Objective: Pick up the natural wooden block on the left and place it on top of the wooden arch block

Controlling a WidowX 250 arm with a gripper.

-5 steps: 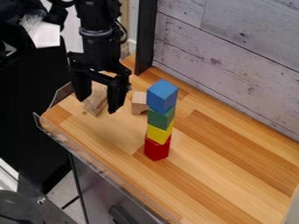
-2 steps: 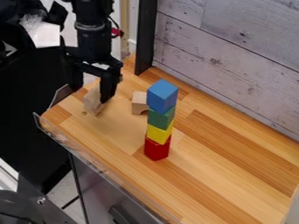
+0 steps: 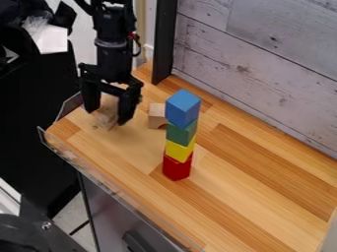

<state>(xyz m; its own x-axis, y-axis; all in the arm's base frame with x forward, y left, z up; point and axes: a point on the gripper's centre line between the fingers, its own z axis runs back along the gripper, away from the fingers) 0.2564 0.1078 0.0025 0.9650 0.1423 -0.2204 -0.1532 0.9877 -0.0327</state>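
Observation:
The black gripper (image 3: 107, 118) hangs at the left end of the wooden counter, its two fingers spread apart. A light wooden block (image 3: 105, 114) stands between and behind the fingers, partly hidden by them; whether they touch it I cannot tell. To its right sits a second wooden block (image 3: 156, 116) with an arch cut in it. Nearer the middle is an upright stack: a red block (image 3: 177, 168) at the bottom, then a yellow block (image 3: 180, 150), a green block (image 3: 181, 132) and a blue block (image 3: 183, 108) on top, each turned slightly differently.
A pale plank wall (image 3: 263, 64) runs along the counter's back, with a black post (image 3: 164, 42) at its left end. A clear low rim (image 3: 118, 184) follows the front-left edge of the counter (image 3: 243, 197). Dark equipment lies beyond that edge.
The gripper first went left and up, then came back right and down, ending lower and slightly left of where it was a second ago. The blocks in the stack have not moved.

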